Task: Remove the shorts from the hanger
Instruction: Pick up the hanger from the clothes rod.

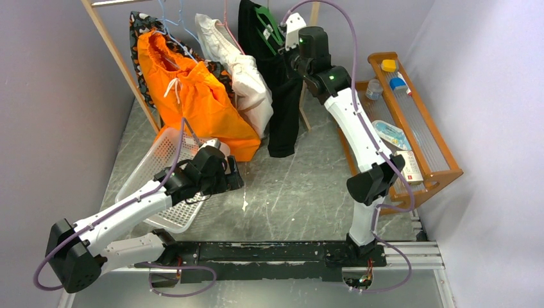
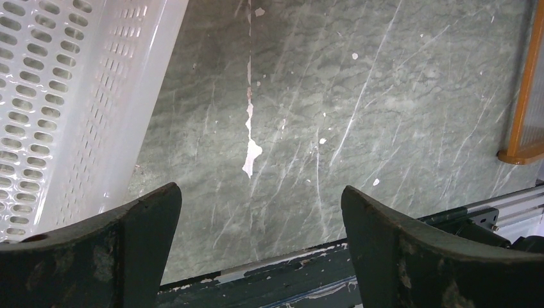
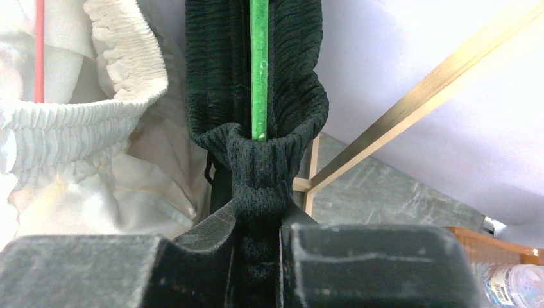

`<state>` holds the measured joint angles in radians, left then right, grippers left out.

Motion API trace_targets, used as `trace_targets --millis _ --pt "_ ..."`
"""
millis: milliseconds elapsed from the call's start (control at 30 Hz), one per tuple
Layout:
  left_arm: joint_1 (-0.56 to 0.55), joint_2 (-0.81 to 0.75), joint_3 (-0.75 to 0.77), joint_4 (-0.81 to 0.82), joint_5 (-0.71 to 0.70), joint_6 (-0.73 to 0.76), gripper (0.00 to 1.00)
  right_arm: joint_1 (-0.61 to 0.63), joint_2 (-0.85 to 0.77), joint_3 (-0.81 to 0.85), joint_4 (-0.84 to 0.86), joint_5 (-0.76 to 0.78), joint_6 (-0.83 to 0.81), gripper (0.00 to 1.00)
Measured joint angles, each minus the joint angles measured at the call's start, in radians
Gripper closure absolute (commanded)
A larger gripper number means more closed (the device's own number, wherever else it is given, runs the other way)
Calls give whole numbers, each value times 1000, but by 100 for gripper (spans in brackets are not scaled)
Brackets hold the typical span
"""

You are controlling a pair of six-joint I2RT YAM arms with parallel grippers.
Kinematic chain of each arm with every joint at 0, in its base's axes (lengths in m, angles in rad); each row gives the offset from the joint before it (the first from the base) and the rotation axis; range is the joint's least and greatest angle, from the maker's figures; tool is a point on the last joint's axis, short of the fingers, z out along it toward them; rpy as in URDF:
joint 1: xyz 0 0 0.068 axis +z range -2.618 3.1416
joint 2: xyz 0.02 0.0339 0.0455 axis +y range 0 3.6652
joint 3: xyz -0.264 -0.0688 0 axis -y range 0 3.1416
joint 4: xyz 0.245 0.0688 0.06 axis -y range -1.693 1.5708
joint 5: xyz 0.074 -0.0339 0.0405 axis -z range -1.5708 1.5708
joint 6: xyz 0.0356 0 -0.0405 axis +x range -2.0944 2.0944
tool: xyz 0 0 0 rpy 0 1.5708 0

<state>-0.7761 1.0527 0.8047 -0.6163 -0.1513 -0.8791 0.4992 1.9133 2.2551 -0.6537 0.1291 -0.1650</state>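
**Top view.** The orange shorts (image 1: 199,102) hang from a blue hanger (image 1: 172,24) at the left of the rail, hem low over the basket (image 1: 168,151). To their right hang a white garment (image 1: 238,70) and then a black garment (image 1: 277,96). The left claw (image 1: 233,174) sits low over the table (image 1: 301,186), beside the basket, just below the shorts' hem and apart from it. The right claw (image 1: 287,40) is raised to the top of the black garment, with the white garment between it and the shorts.

**Left wrist view.** The left claw (image 2: 260,231) has its fingers (image 2: 138,237) spread wide with nothing between them. Only bare table (image 2: 308,128) shows in the gap. The basket (image 2: 58,96) lies to one side and a shelf edge (image 2: 523,128) to the other. The shorts are out of frame.

**Right wrist view.** The right claw (image 3: 260,244) is pinched on a bunched fold of the black garment (image 3: 256,173), directly below its green hanger (image 3: 259,64). The white garment (image 3: 70,135), on a red hanger (image 3: 40,51), hangs beside it. A wooden pole (image 3: 417,96) slants behind. No orange fabric appears here.
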Motion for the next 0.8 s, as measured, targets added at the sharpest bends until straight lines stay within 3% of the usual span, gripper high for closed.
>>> trace_targets --millis 433,800 --pt "0 20 0 2 4 0 2 0 -176 -308 257 24 43 100" --pt "0 16 0 2 4 0 2 0 -262 -454 394 58 91 100"
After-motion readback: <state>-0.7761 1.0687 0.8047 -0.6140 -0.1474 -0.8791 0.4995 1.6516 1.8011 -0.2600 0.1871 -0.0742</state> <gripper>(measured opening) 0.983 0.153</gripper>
